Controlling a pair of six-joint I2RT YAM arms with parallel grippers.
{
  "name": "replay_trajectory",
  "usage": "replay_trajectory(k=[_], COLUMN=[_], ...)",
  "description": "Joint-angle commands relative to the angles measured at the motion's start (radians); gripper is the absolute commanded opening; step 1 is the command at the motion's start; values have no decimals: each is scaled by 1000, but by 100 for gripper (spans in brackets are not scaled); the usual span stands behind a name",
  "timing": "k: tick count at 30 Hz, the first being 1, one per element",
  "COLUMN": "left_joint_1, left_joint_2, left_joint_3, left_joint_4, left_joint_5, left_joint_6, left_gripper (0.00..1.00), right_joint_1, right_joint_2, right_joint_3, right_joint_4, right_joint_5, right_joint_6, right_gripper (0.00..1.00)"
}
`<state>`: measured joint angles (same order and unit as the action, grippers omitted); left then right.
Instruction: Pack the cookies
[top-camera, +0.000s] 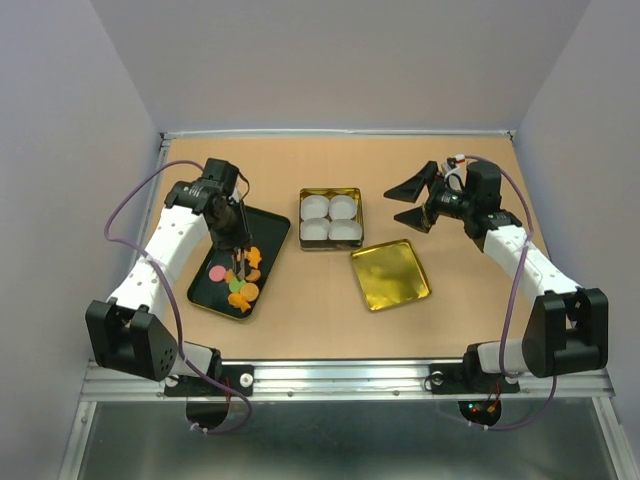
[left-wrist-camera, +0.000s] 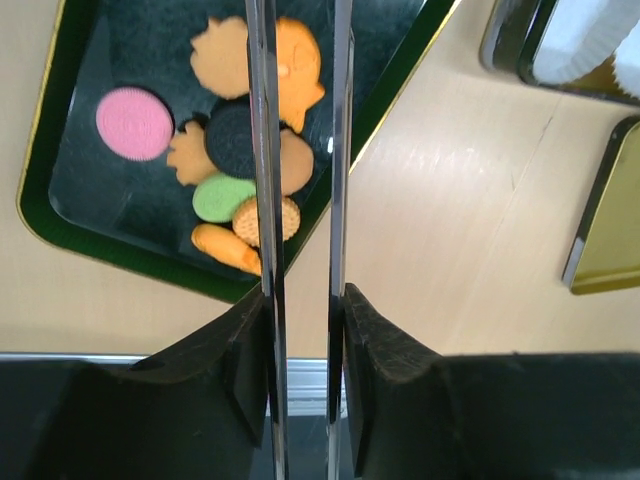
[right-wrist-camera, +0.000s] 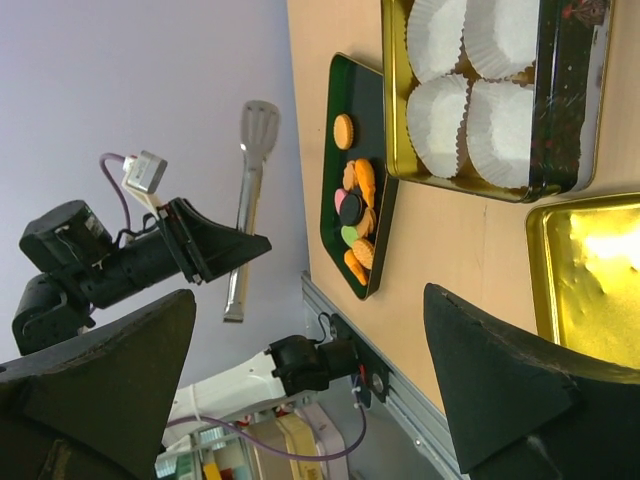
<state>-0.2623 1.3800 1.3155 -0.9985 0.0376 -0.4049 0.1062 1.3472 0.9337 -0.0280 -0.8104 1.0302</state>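
Overhead view of a light-brown wooden tabletop w/ two white-and-black robot arms bolted at its near edge.

On the L side lies a dark-green rectangular tray w/ a thin gold rim, set at an angle. The cookies are all on this tray. They are small flat pieces, mostly orange, some round and some w/ wavy outlines, plus one pink, one green and one black round one. Most sit in a loose cluster, several overlapping; the pink one lies a little apart on the L.

The left gripper hangs over the tray, pointing down. Its black fingers are closed in on a pair of long silver metal tongs, one finger against each arm. The two tong arms stand slightly apart w/ a narrow gap. The tongs are held roughly level, well above the cookies. The tips don't touch or pinch a cookie.

At centre sits a square gold-and-dark tin holding four white pleated paper cups in a 2x2 grid. Just beside its near-R corner a shiny gold square lid lies flat, rim up.

The right gripper hovers R of the tin, pointing toward it, jaws spread wide w/ nothing between them.
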Motion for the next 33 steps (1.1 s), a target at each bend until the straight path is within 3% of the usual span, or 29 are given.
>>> replay_trajectory(k=[1,6,15,21,25,33], left_joint_1=[-5,-3,-5,-5,-5,-3], left_joint_2=[-70,-87,-68,-59,-47,-64], left_joint_3=[-53,-113,-128,-116,-111,-165], left_joint_4=[-52,-40,-5,-18,-74,-58], left_joint_5=[19,30,18,-30,-155,-165], left_joint_6=[-26,-60,-86,-101,-129,-141], left_gripper=[43,50,50,50,50,52], right_joint_1=[9,15,26,38,36,38], right_joint_2=[-28,1,75,121,138,171], right_joint_3=[-6,19,106,145,159,166], right_joint_4=[-1,-6,-15,-19,-24,-27], right_joint_5=[2,5,5,-1,-1,2], right_joint_6=[-24,-25,-39,-41,-45,-44], right_gripper=[100,100,100,100,100,100])
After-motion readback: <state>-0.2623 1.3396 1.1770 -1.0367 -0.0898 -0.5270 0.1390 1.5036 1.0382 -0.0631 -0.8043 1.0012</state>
